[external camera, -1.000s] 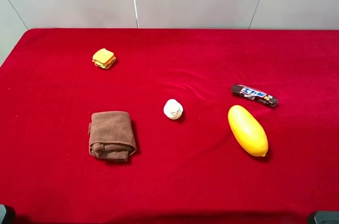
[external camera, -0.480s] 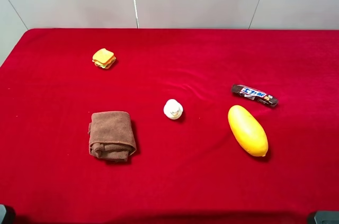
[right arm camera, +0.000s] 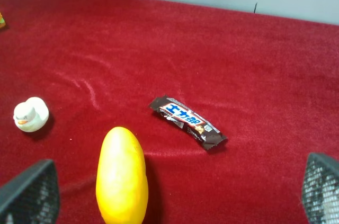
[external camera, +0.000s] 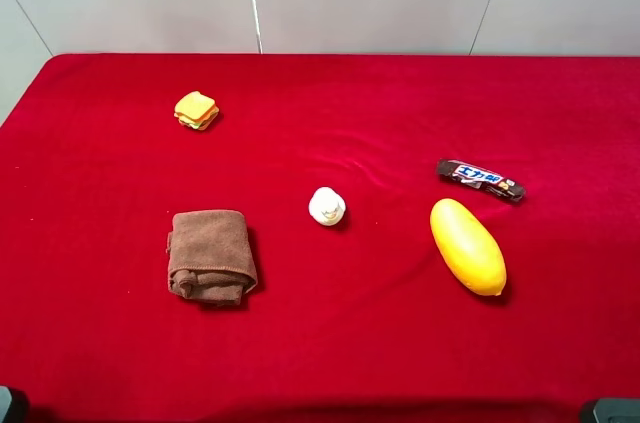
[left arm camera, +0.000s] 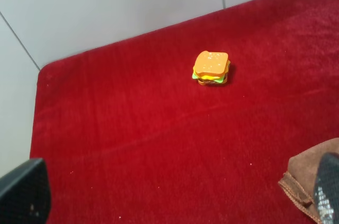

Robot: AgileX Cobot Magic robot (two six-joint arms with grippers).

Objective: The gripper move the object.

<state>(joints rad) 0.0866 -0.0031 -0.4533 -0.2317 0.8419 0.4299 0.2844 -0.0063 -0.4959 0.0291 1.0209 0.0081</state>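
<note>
The folded brown towel (external camera: 211, 256) lies rumpled on the red table, left of centre and towards the front. Only its corner (left arm camera: 310, 184) shows in the left wrist view, by one finger (left arm camera: 328, 189) of my left gripper (left arm camera: 177, 184). The left gripper is open and empty, above the cloth, and is not touching the towel. My right gripper (right arm camera: 177, 189) is open and empty too, over the right side near the yellow fruit (right arm camera: 121, 176). In the high view only dark bits of the arms show at the bottom corners.
A toy sandwich (external camera: 196, 110) sits at the back left and also shows in the left wrist view (left arm camera: 212, 67). A small white duck (external camera: 327, 206) is at the centre. A candy bar (external camera: 480, 180) and the yellow oblong fruit (external camera: 467, 246) lie on the right. The red cloth (external camera: 340, 343) covers the table.
</note>
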